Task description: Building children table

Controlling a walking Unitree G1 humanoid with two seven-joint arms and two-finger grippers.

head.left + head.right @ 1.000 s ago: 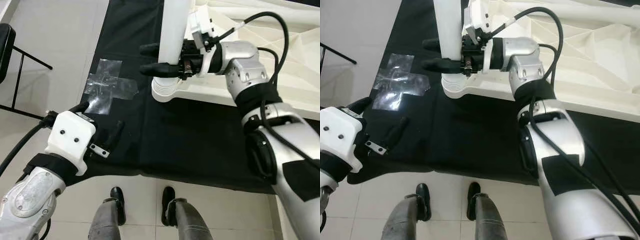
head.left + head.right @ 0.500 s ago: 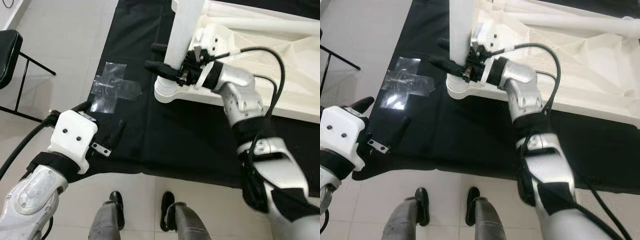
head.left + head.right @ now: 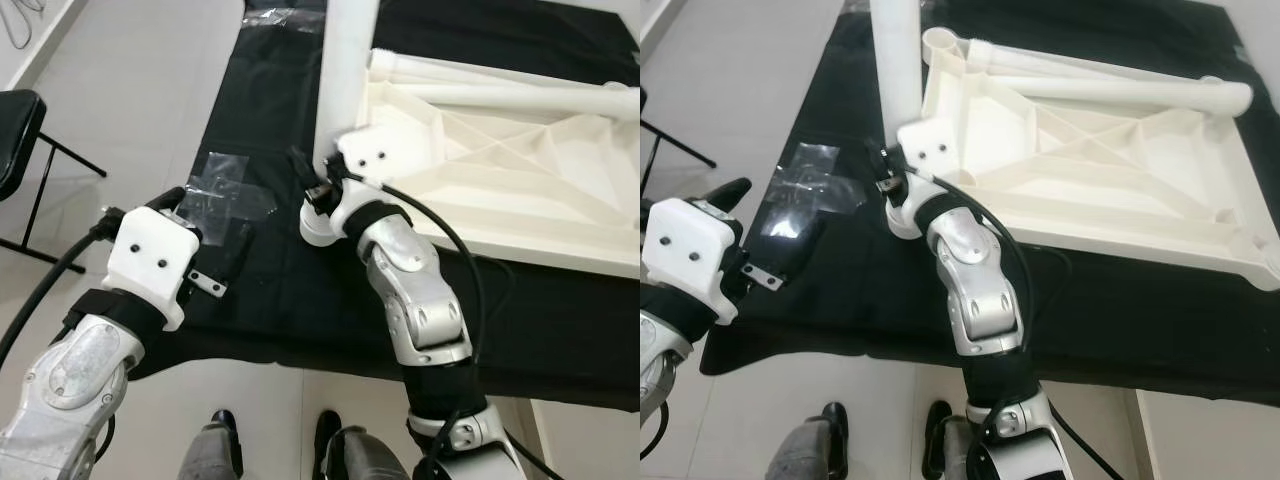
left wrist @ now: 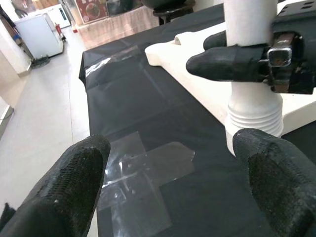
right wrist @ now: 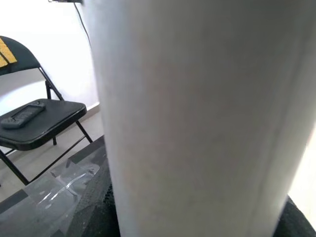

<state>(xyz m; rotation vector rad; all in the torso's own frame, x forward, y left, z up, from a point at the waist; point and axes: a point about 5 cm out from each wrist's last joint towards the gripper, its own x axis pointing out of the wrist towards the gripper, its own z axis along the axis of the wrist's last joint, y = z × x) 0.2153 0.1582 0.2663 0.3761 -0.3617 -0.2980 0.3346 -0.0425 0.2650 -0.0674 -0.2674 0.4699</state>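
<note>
An upturned white plastic tabletop (image 3: 500, 185) lies on a black cloth (image 3: 300, 290). A white table leg (image 3: 345, 90) stands upright at its near left corner, with a ribbed base (image 4: 254, 116). My right gripper (image 3: 308, 190) is shut on this leg just above the base, one black finger (image 4: 222, 61) in front and one behind. In the right wrist view the leg (image 5: 197, 98) is very close. My left gripper (image 3: 205, 228) hovers open over the cloth to the left of the leg, its fingertips (image 4: 74, 192) wide apart and holding nothing.
Two more white legs (image 3: 500, 95) lie across the tabletop's ribbed underside. Crumpled clear plastic (image 3: 225, 185) rests on the cloth under my left gripper. A black folding chair (image 3: 20, 120) stands on the tiled floor at the left, with a small device on its seat (image 5: 22, 114).
The camera has lifted and tilted, so more of the tabletop shows. My right arm has folded in with its elbow below the wrist, still gripping the leg. The left gripper has stayed open.
</note>
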